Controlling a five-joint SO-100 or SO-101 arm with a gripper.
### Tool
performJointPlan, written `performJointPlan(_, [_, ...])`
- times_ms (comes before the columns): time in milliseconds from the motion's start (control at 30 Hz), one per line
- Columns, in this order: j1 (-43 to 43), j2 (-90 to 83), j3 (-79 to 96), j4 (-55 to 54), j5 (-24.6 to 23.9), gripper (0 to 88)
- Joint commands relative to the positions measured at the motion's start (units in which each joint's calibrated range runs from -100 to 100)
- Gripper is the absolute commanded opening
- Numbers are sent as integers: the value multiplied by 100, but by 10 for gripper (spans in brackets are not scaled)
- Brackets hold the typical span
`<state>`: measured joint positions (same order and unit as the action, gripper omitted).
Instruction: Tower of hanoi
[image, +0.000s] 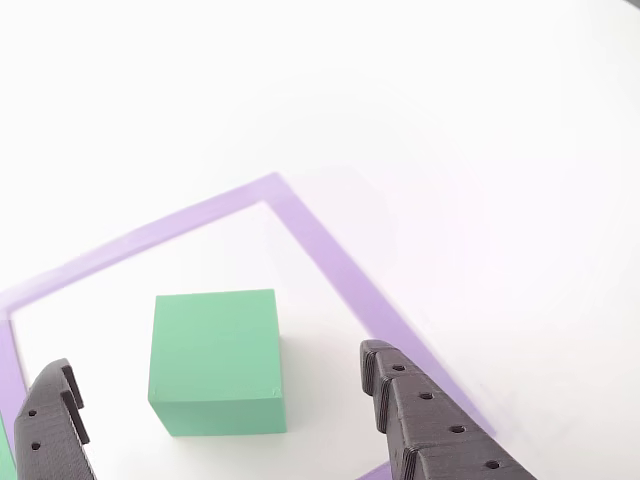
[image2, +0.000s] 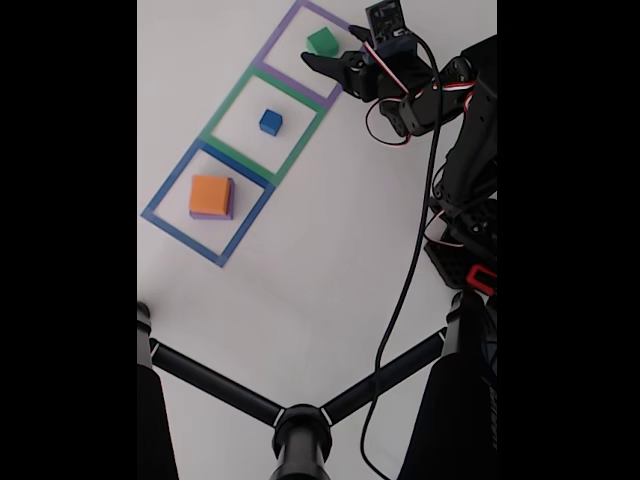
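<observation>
Gripper (image: 220, 410) is spread beside the green block (image: 215, 355); I would center both fingers (image: 420, 420) before closing.

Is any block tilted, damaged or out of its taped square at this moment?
Nothing stands out. The green block sits flat inside the purple outline, between the open fingers of the tool. The blue block sits in the green outline; the orange block rests on the purple block.
</observation>
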<state>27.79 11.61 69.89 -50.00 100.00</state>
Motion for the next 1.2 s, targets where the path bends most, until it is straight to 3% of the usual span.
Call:
performJointPlan(0, [-37,119,-234,-223,0,307])
performJointPlan(600, [-200,595,-561,-433,0,231])
performJointPlan(1167, [-277,741,-480,-652,0,214])
